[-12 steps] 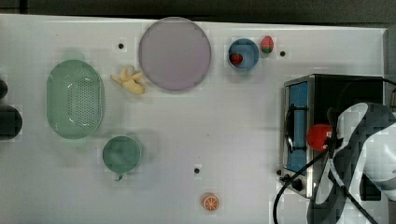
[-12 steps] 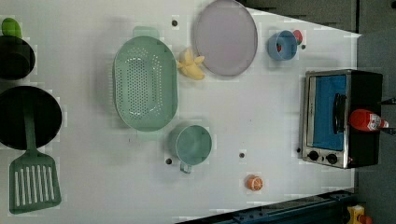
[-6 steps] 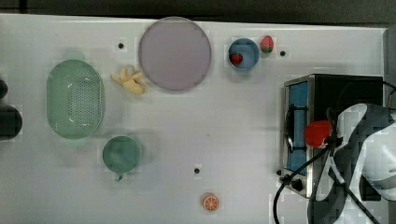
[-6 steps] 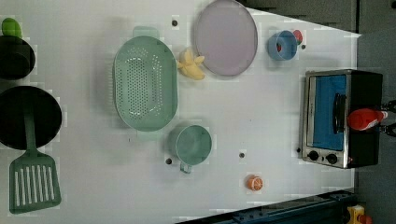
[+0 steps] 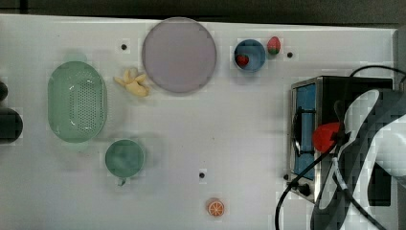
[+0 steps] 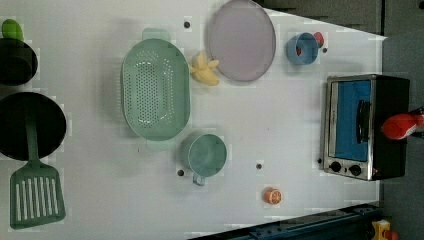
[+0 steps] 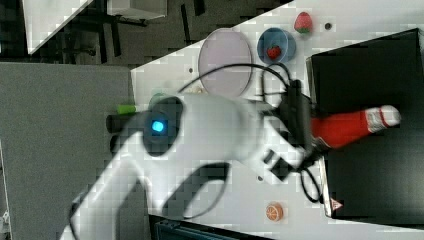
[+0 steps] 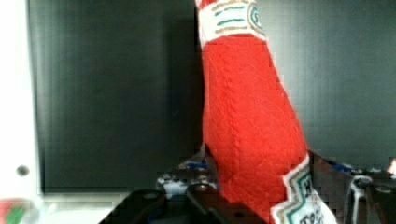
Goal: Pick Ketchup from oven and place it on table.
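Jaws clamped on the ketchup (image 8: 252,135) (cap tipped away from them): lift straight off the oven (image 5: 330,86) top, gently.

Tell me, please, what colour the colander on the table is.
The colander is pale green, clearest in the left view.

Green colander (image 5: 76,108), mug (image 5: 124,158), purple plate (image 5: 178,54)

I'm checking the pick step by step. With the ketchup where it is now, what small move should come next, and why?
Probably lift the ketchup straight up off the oven. The gripper looks closed around the bottle's base, but the bottle sits over the oven's black top, so it needs height before crossing to the table.
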You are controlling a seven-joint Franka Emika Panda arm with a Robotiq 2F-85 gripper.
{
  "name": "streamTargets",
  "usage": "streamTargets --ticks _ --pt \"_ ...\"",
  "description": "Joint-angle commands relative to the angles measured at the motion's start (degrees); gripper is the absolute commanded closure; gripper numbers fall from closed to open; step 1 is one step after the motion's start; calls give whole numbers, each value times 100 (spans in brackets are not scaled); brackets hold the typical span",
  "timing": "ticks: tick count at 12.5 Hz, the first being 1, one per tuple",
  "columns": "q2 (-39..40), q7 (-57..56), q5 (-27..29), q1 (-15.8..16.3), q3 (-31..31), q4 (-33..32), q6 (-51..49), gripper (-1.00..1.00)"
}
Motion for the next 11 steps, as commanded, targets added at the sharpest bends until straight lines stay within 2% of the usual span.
streamTargets --ticks 1,3,7,9,11 --pt "-1242 -4 -115 598 645 525 -1129 -21" --pt "-1473 -4 -129 778 1281 521 -1132 -21" --pt "-1484 0 -130 857 2170 385 -1139 -21" --pt "-1485 0 -140 862 2554 73 -1022 -21" --pt "-1484 0 -458 870 2757 -537 -544 -21"
